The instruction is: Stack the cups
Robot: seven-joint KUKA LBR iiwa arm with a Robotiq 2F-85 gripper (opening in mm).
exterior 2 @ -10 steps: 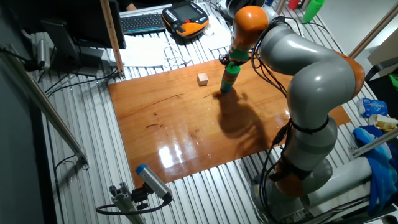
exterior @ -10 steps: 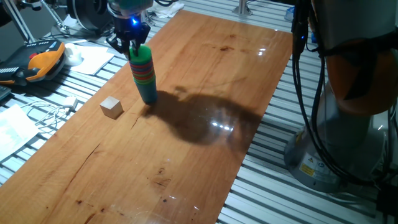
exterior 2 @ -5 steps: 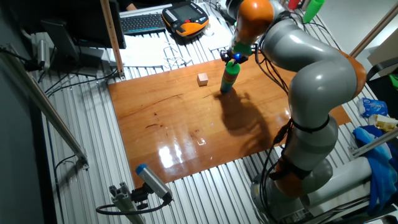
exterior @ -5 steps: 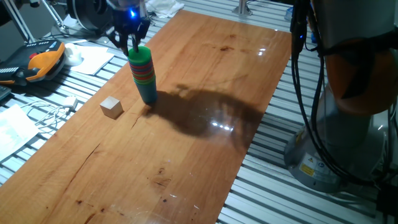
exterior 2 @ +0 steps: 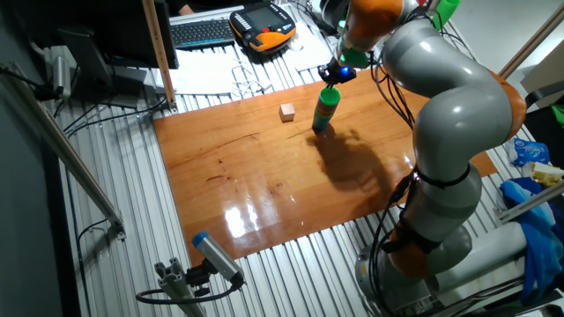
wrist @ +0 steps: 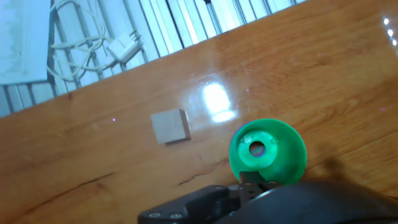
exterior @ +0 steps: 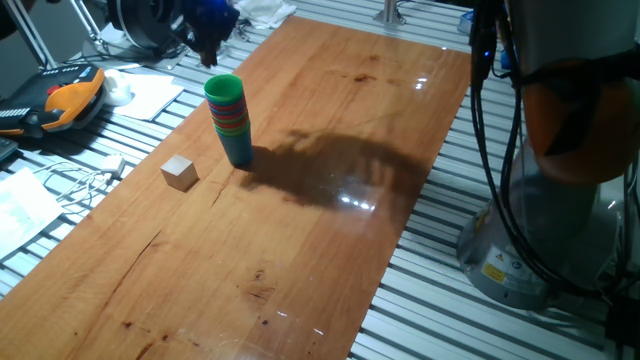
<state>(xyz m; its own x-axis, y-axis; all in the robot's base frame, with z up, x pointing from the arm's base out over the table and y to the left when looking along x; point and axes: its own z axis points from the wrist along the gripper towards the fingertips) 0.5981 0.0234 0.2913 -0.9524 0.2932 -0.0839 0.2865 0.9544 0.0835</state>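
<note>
The cups stand as one upright stack [exterior: 231,122] on the wooden table [exterior: 330,200], with a green cup on top, red and blue rims below it and a blue-green cup at the base. The stack also shows in the other fixed view [exterior 2: 324,109]. In the hand view I look straight down into the top green cup [wrist: 268,151]. My gripper [exterior: 207,45] hangs above the stack and apart from it, nearly shut and empty; it also shows in the other fixed view [exterior 2: 338,72].
A small wooden cube [exterior: 180,172] lies on the table left of the stack, also in the hand view [wrist: 171,126]. Off the table's left edge are a teach pendant [exterior: 62,100], papers and a white cable [wrist: 99,38]. The arm's base [exterior: 560,190] stands to the right.
My gripper has let go of the top green cup and risen straight up off the stack. The stack has not moved.
</note>
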